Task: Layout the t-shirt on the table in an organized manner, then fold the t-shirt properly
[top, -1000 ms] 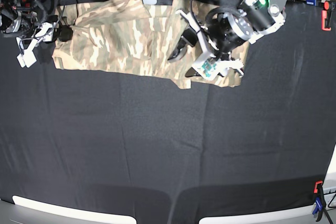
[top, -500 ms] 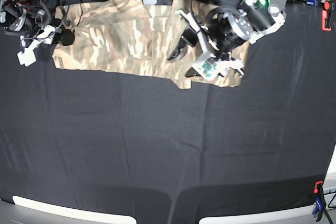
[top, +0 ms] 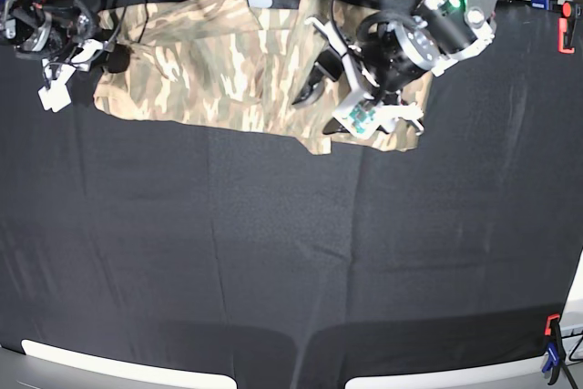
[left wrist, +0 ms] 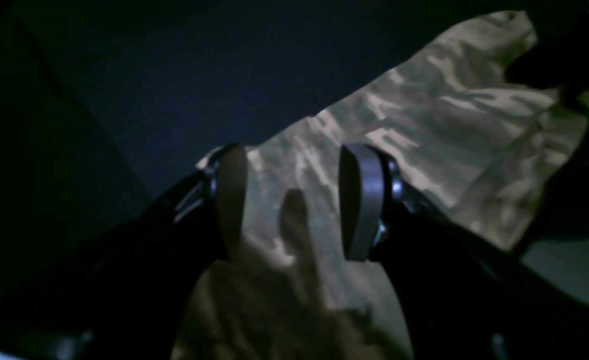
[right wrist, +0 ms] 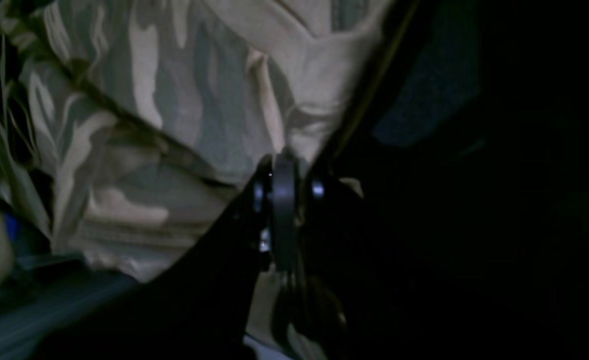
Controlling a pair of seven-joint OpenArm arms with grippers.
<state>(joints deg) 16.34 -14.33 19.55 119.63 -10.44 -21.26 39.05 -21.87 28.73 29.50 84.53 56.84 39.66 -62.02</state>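
The t-shirt (top: 246,66) is lying in a loose, wrinkled band along the far edge of the table (top: 291,252), with the whole near stretch of black cloth bare in front of it. In the left wrist view the left gripper (left wrist: 289,205) is hovering over the camouflage cloth with its jaws standing apart and nothing between them; the fabric is spreading out below and beyond the fingertips, and one finger is throwing a shadow on it. In the base view this gripper is sitting over the shirt's end on that view's right.

Farther off, at the other end of the garment, the right gripper (right wrist: 282,200) is pinching the shirt: its jaws are pressed together with a fold of cloth rising from between them, and creases are fanning away from the pinch.

The risks, as I judge them: the pinch looks thin, so a pull across the table may be slipping the cloth out of the closed jaws. With only one end held, dragging could be bunching the shirt rather than spreading it. The left jaws, if closing here, may be catching two layers at once and locking in the wrinkles.
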